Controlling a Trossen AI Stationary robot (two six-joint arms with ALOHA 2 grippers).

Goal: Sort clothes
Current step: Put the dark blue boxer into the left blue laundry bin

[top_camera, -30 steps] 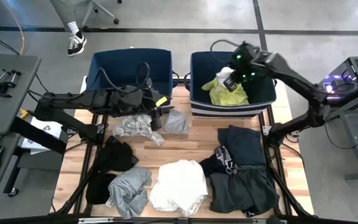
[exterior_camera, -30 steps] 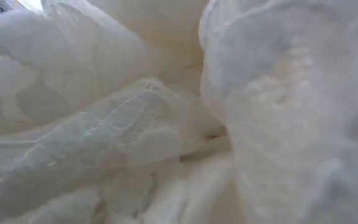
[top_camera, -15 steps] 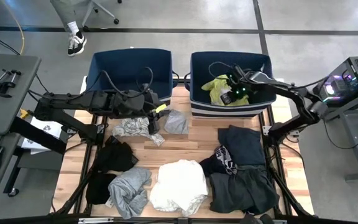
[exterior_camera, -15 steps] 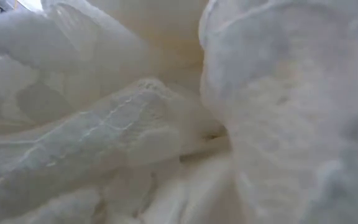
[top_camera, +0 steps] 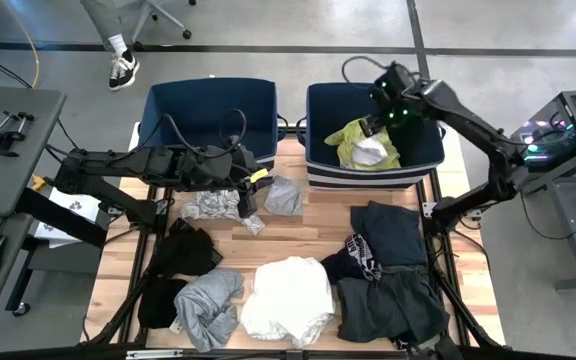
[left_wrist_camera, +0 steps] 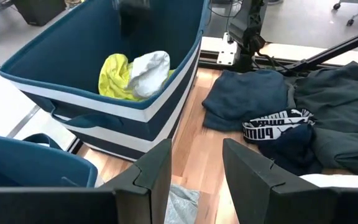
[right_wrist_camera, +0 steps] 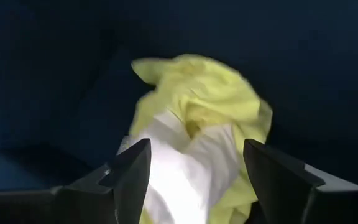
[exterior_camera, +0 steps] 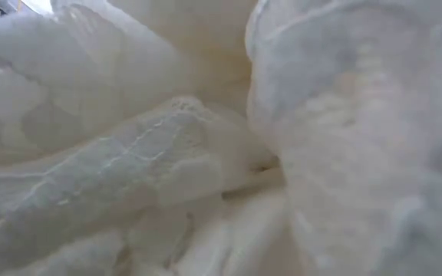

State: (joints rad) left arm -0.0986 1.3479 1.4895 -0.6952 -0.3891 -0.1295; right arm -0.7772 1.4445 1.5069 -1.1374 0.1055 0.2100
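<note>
Your clothes [top_camera: 290, 300] sprawl over the wooden table [top_camera: 298, 225]: dark heaps to the right, white and grey bundles at the front, all limp, light and crumpled, so pinch a raised fold, not a flat spot. The neon yellow garment [top_camera: 353, 142] and a white piece [left_wrist_camera: 149, 70] already lie in the right bin [top_camera: 423, 160]. Above them your right gripper [right_wrist_camera: 194, 171] hangs wide and empty. Your left gripper [left_wrist_camera: 194, 174], parted with nothing between, hovers by the small grey piece [top_camera: 283, 197].

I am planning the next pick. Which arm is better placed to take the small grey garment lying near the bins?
Probably the left. The left gripper is open, right beside the small grey garment. The right gripper, also open, is above the right bin, over the yellow garment.
</note>
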